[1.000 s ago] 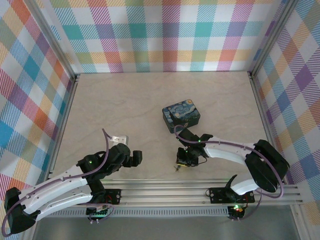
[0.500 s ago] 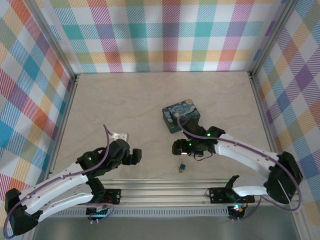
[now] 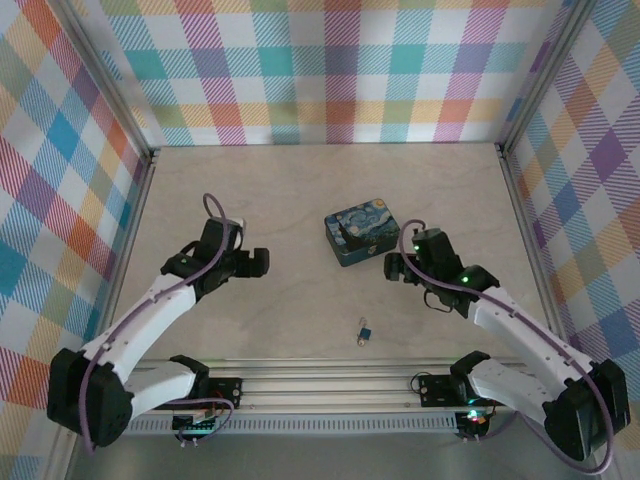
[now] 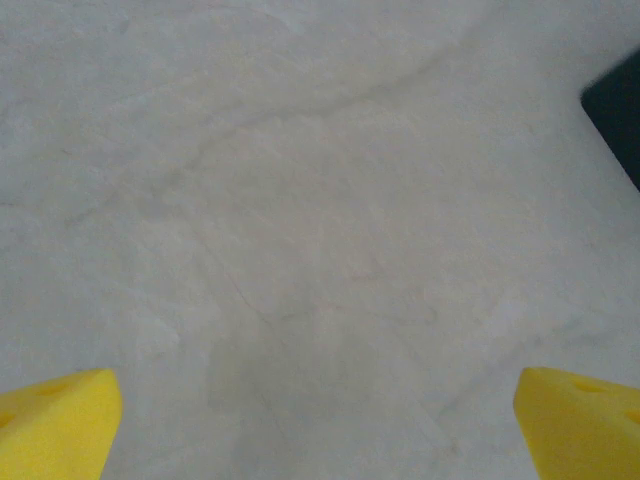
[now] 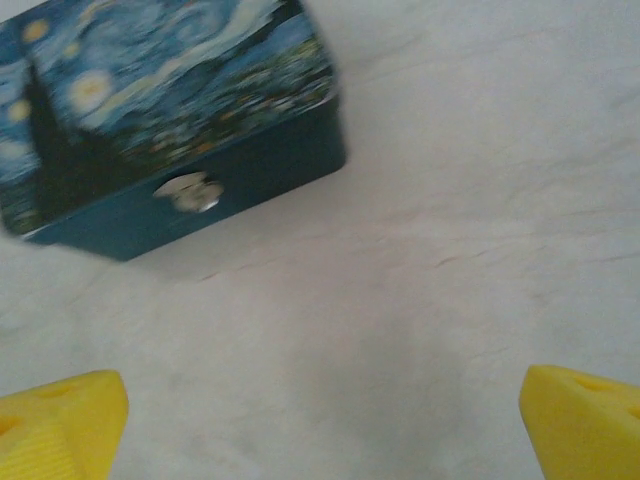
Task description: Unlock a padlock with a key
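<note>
The padlock (image 3: 365,333), a tiny light-blue block with a brassy end, lies alone on the table near the front edge; no separate key can be made out. My right gripper (image 3: 393,266) is well behind and to the right of it, beside the tin. In the right wrist view its yellow fingertips (image 5: 62,420) stand wide apart over bare table, so the right gripper (image 5: 320,425) is open and empty. My left gripper (image 3: 256,263) hovers over the left-middle of the table, far from the padlock. Seen from its wrist, the left gripper (image 4: 320,425) is open too.
A dark-blue swirl-painted tin (image 3: 362,234) sits at mid-table; the right wrist view shows its front wall and round clasp (image 5: 190,192). Its dark corner (image 4: 618,115) edges into the left wrist view. Metal rails (image 3: 330,382) run along the near edge, and plaid walls enclose the table.
My right gripper let go of the padlock near the front edge and drew back to the tin. The left arm swung away from the front edge toward the table's left-middle.
</note>
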